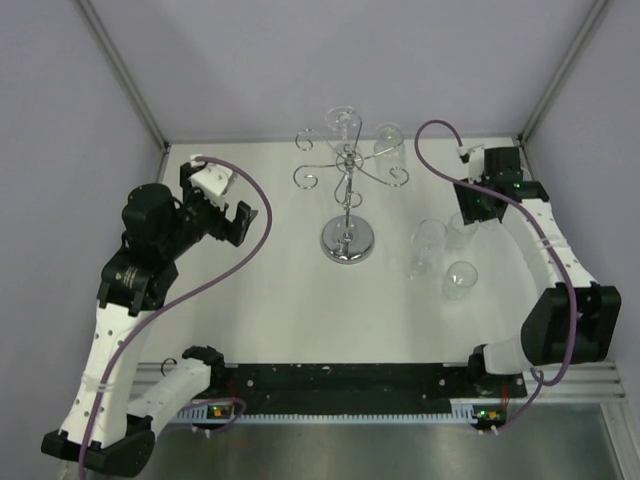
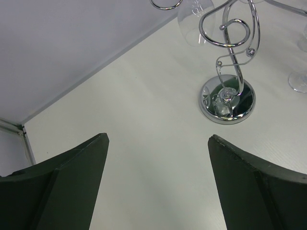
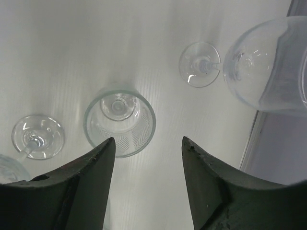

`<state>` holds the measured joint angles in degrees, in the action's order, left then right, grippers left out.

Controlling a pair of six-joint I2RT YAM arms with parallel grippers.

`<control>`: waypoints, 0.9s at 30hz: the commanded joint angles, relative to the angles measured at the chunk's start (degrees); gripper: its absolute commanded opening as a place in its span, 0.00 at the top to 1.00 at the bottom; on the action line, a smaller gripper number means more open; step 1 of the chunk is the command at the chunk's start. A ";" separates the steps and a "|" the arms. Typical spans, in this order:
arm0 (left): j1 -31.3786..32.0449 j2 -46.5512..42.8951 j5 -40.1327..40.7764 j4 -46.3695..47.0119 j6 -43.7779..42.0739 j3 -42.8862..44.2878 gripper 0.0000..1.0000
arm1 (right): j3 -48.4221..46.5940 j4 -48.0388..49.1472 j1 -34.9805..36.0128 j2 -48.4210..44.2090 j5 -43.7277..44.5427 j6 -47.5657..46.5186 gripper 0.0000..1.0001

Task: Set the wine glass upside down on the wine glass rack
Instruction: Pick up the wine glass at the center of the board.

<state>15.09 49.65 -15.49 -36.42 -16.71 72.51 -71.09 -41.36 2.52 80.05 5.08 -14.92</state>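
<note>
The chrome wine glass rack [image 1: 346,170] stands mid-table on its round mirrored base [image 2: 227,100], scroll arms spread at the top. Clear glasses show among its arms, one at the back [image 1: 343,120] and one at the right [image 1: 388,143]. Three wine glasses stand on the table to the right: [image 1: 428,243], [image 1: 461,280], and one under my right gripper [image 1: 470,215]. That gripper is open above them with nothing between its fingers; a glass rim [image 3: 120,123] lies just ahead of its left fingertip. My left gripper [image 1: 228,222] hangs open and empty, left of the rack.
The enclosure's back wall runs close behind the rack, and the right wall [image 3: 283,143] is near my right gripper. A glass foot [image 2: 300,81] stands right of the rack base. Purple cables loop from both wrists.
</note>
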 commanded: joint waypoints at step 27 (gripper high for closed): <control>0.20 -1.75 0.37 1.27 -1.04 -0.97 0.09 | 2.62 8.32 -5.42 11.71 -6.93 -0.29 0.81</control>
<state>15.09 49.21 -15.33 -36.53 -16.93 71.50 -68.73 -35.16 -1.83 91.24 0.01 -15.38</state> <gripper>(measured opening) 0.910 0.228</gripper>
